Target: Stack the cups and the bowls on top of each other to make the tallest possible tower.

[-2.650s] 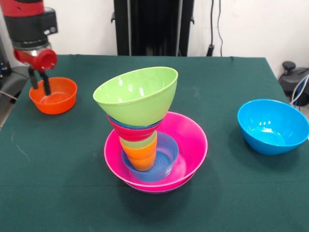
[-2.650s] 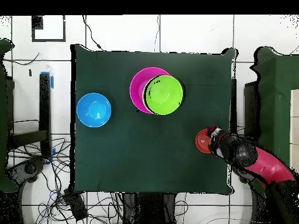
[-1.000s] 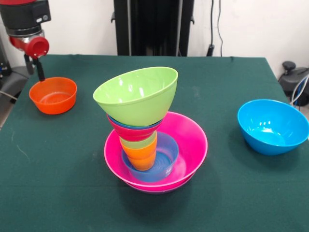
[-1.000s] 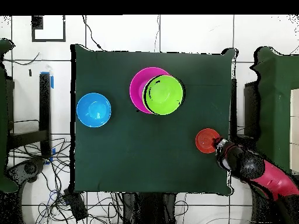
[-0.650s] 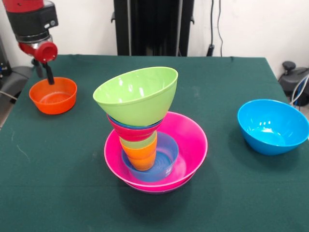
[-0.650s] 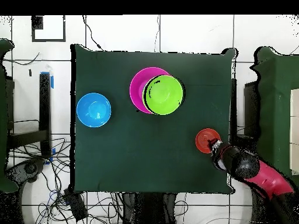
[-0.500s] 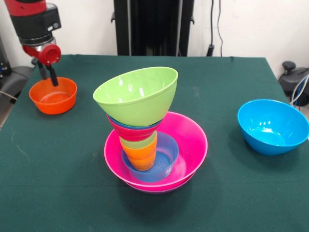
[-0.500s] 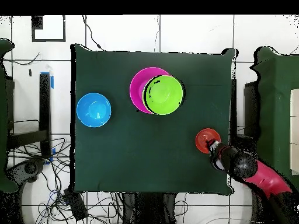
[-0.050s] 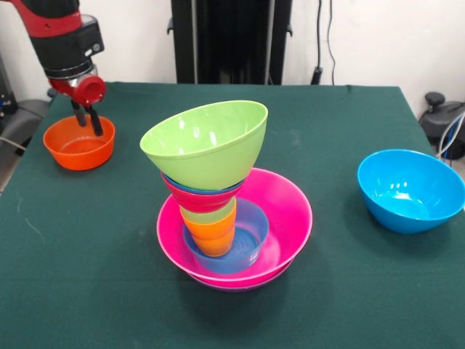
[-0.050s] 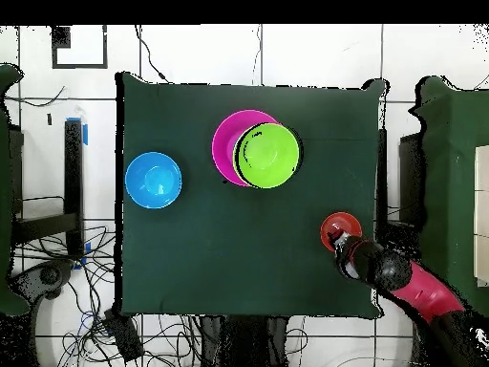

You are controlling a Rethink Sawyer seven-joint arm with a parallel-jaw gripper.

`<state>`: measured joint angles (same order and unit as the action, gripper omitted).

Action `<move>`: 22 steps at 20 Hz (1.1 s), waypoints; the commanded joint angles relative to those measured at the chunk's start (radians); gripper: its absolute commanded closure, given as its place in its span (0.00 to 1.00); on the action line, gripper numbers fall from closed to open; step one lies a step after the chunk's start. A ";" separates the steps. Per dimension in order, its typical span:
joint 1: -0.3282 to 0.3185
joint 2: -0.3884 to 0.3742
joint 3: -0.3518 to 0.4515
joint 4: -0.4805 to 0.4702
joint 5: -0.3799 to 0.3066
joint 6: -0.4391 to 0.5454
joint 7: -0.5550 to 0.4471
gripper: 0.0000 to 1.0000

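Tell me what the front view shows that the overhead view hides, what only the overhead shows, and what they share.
Front only: the layers under the lime green bowl: red bowl, light green cup, orange cup, light-blue bowl.
Overhead only: all four table edges and cables on the floor.
Both: the pink bowl, the sky-blue bowl, and the gripper over the small orange bowl.
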<state>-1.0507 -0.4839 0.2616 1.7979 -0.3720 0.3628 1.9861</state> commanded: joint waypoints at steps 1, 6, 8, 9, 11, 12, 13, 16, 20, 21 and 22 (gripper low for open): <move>0.037 0.056 0.084 -0.013 -0.001 -0.072 0.041 0.00; 0.035 0.064 0.088 -0.013 -0.001 -0.076 0.041 0.00; 0.034 0.060 0.087 -0.009 -0.001 -0.075 0.042 0.00; 0.033 0.055 0.089 -0.005 -0.001 -0.074 0.041 0.00; 0.034 0.027 0.088 0.013 0.001 -0.065 0.043 0.00; 0.038 0.008 0.082 0.020 0.002 -0.055 0.045 0.00; 0.043 -0.011 0.076 0.027 0.004 -0.045 0.047 0.00; 0.053 -0.091 0.062 0.063 0.012 -0.015 0.055 0.00; 0.066 -0.168 0.048 0.094 0.017 0.010 0.058 0.00; 0.069 -0.179 0.046 0.093 0.016 0.013 0.056 0.00; 0.068 -0.182 0.048 0.094 0.017 0.016 0.053 0.00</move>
<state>-1.0378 -0.5773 0.2637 1.8274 -0.3720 0.3630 1.9861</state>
